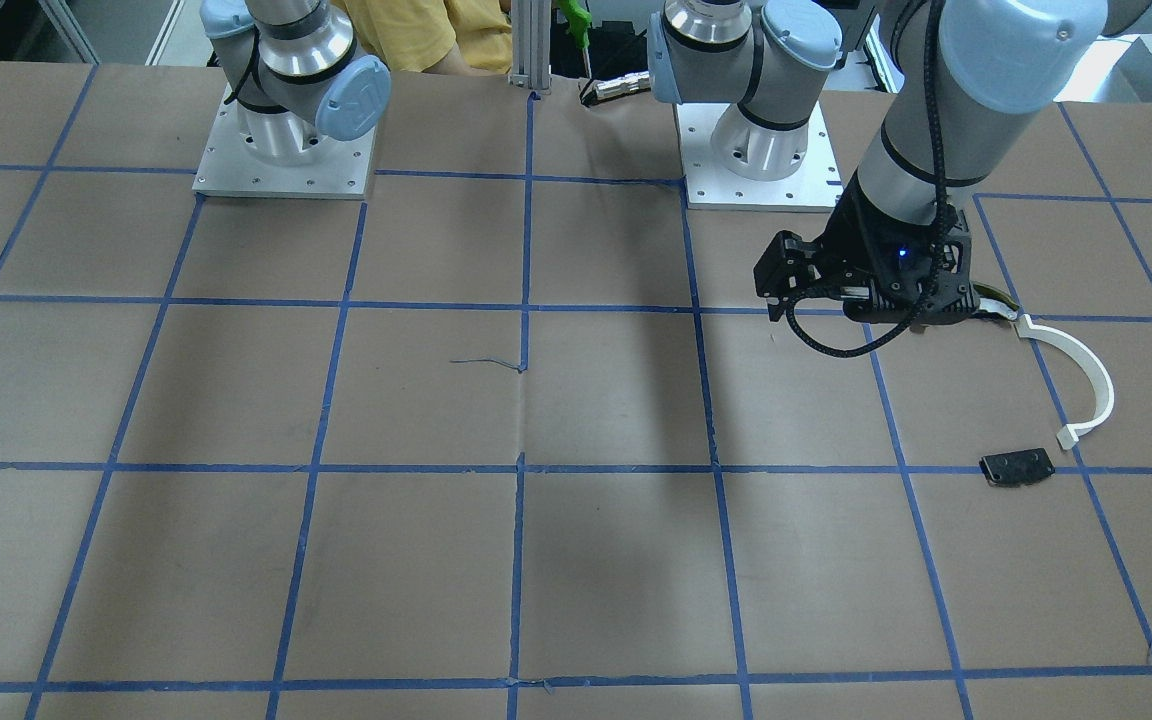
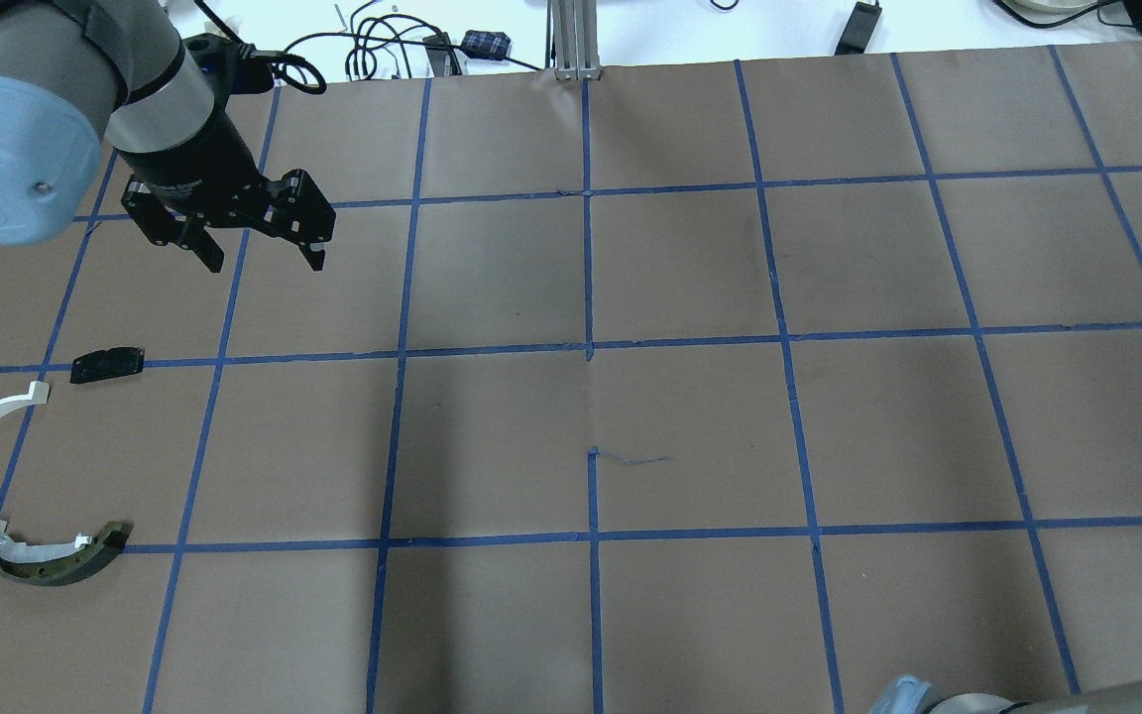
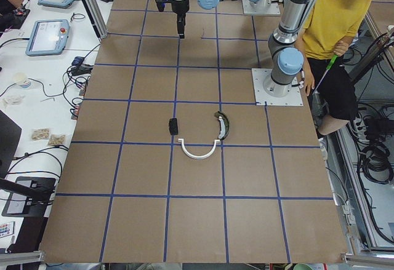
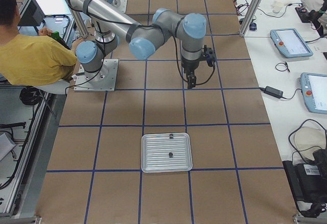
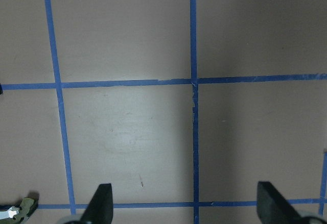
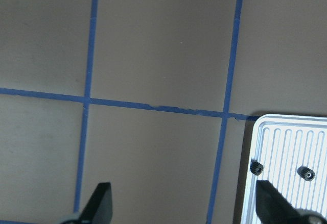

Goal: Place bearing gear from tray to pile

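Now the tray (image 4: 153, 160) holds two bearing gears (image 6: 257, 168).

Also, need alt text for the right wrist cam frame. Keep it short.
Two small black gears lie apart on a ribbed silver tray at the frame's lower right. The right gripper hangs above the table, open and empty, with its fingertips at the bottom edge. The rest is brown table covering gridded with blue tape.
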Robot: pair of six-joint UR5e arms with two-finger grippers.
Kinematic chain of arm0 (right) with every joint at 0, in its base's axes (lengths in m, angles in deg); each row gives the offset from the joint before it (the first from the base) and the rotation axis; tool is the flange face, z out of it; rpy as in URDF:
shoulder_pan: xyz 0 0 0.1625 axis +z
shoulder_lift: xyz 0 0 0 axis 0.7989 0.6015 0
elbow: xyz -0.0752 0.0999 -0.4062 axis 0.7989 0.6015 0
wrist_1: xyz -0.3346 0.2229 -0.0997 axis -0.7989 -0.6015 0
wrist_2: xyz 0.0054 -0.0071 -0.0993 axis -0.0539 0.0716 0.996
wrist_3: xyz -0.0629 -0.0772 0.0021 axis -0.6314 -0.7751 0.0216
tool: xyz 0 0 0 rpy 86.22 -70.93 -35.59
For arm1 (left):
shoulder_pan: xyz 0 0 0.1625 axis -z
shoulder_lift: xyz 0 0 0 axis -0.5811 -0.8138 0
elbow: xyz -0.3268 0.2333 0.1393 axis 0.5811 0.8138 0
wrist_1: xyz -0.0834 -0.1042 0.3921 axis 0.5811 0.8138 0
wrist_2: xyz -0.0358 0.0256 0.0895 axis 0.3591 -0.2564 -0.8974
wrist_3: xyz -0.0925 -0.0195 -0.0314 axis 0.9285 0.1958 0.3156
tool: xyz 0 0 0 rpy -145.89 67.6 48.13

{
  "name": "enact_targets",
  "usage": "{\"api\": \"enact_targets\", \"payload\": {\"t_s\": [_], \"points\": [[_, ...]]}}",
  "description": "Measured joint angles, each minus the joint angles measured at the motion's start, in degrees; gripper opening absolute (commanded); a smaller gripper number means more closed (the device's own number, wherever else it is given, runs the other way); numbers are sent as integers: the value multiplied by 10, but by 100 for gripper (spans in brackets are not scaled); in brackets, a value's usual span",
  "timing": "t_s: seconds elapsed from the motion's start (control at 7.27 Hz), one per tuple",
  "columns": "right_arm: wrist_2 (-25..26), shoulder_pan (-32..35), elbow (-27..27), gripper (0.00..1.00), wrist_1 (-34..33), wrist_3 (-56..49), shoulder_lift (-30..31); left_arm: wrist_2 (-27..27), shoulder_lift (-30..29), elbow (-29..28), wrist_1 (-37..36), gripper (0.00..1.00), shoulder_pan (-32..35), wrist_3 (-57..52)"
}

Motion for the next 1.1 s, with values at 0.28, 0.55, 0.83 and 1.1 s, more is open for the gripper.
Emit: {"api": "enact_targets", "payload": {"t_s": [0.28, 0.55, 0.83, 1.1], "points": [[-1, -71, -9, 99, -75, -120, -82, 0, 0, 0, 0, 100, 0, 0], [1, -119, -10, 100, -156, -216, -148, 0, -1, 1, 0, 100, 1, -1], [1, -157, -9, 100, -198, -254, -199, 0, -1, 1, 0, 100, 1, -2], [3, -178, -10, 95, -218, -273, -220, 1, -1, 1, 0, 100, 1, -2]]}}
